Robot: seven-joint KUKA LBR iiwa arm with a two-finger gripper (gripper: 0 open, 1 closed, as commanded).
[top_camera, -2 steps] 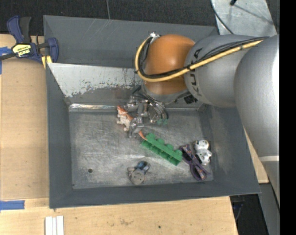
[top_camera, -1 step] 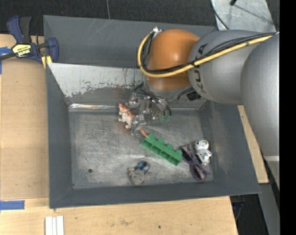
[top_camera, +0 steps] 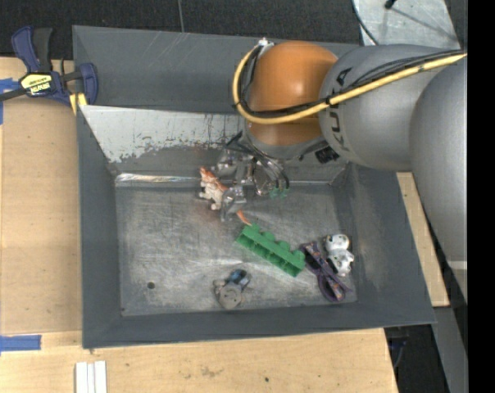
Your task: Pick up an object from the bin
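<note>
My tool hangs low at the back of the bin; whether it is open or closed I cannot tell. Just beside it lies a small white-and-orange toy, and nearer the front a green toothed bar.

Arm from right, orange-covered wrist, gripper apparently pointing straight down
</note>
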